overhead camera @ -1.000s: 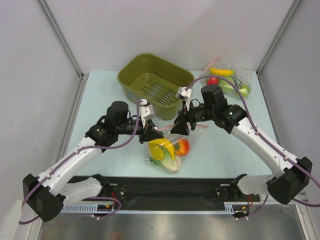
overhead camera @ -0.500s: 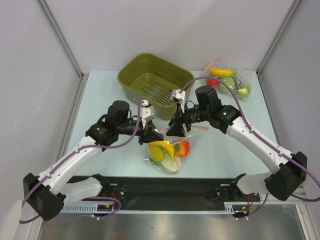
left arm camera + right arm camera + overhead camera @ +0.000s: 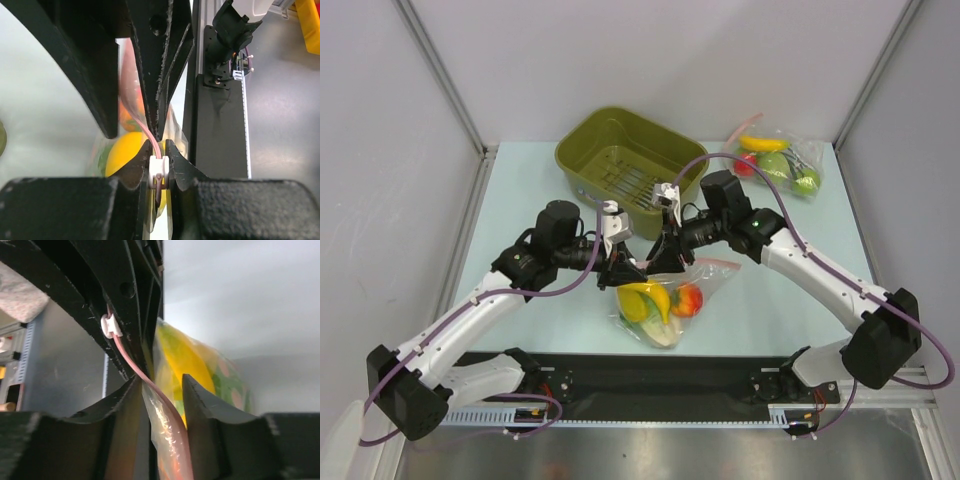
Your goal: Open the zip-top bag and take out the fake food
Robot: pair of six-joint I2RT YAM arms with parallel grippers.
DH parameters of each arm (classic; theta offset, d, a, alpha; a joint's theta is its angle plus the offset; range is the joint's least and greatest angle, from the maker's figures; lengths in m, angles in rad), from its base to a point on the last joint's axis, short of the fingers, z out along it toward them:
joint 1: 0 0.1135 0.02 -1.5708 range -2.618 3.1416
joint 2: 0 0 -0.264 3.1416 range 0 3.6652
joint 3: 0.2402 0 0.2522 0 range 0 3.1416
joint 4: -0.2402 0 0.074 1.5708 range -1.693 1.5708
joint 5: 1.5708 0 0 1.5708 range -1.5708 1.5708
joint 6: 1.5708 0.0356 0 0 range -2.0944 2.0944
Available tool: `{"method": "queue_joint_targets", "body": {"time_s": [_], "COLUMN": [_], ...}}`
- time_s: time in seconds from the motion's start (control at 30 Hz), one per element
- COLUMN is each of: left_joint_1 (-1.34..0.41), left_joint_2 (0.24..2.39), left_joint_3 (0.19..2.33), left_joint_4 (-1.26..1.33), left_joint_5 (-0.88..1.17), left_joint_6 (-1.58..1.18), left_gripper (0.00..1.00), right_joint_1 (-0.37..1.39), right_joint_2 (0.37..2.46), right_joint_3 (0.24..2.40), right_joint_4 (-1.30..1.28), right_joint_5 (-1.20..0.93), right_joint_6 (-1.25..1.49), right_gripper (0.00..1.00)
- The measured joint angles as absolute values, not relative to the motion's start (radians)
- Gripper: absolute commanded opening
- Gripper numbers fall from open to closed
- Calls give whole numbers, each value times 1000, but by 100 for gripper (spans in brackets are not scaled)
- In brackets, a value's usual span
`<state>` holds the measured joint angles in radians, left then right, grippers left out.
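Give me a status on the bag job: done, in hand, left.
Done: only the reach to the mouth of the zip-top bag. In hand: the left pincer is shut on the white slider; the right pincer straddles the pink zip strip, a gap between its jaws. Left: slide the mouth open, then take out the fake food, all inside the bag.

The top external camera looks steeply down from above and behind the arm bases, with the zip-top bag (image 3: 665, 300) small at mid-frame. Both wrist cameras sit hard against that bag, looking across its mouth from opposite sides. They share one stretch of it: the pink zip strip (image 3: 142, 125) and white slider (image 3: 158, 169).
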<state>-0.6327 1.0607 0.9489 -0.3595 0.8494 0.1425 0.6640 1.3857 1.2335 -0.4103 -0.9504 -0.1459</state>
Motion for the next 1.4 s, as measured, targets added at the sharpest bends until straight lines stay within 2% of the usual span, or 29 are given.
{"method": "queue_joint_targets", "body": {"time_s": [0.1, 0.13, 0.2, 0.23, 0.33, 0.47, 0.8, 0.97, 1.0, 1.07, 1.1, 1.2, 1.23, 1.4], "left_joint_1": [-633, -633, -633, -633, -633, -633, -633, -633, -633, -633, -633, -633, -633, -633], "left_joint_2": [1061, 1062, 1062, 1062, 1063, 1062, 1073, 1080, 1081, 1081, 1081, 1081, 1081, 1081], "left_joint_3": [949, 949, 948, 948, 945, 944, 926, 911, 907, 901, 899, 891, 888, 878], "left_joint_4": [-361, -360, -361, -362, -353, -337, -316, -281, -266, -239, -228, -197, -193, -170], "left_joint_5": [845, 844, 843, 841, 837, 826, 804, 808, 811, 818, 821, 828, 834, 849], "left_joint_6": [143, 143, 142, 143, 146, 149, 150, 139, 131, 112, 109, 91, 86, 79], "left_gripper": [0, 0, 9, 28, 53, 58, 61, 58, 48, 37, 24, 3, 0, 0], "right_joint_1": [664, 664, 664, 662, 660, 655, 599, 598, 598, 598, 598, 596, 595, 585], "right_joint_2": [1402, 1403, 1403, 1403, 1403, 1402, 1326, 1298, 1298, 1298, 1298, 1297, 1295, 1275], "right_joint_3": [1225, 1224, 1224, 1224, 1224, 1224, 1178, 1158, 1155, 1144, 1139, 1130, 1129, 1126], "right_joint_4": [-412, -413, -417, -417, -418, -429, -452, -451, -450, -450, -450, -450, -450, -451], "right_joint_5": [-1004, -1014, -1033, -1039, -1042, -1041, -1036, -1037, -1037, -1037, -1037, -1037, -1036, -1024], "right_joint_6": [-136, -133, -133, -132, -129, -131, -132, -130, -129, -126, -124, -123, -123, -110], "right_gripper": [19, 5, 0, 0, 0, 0, 0, 0, 0, 0, 0, 0, 0, 2]}}
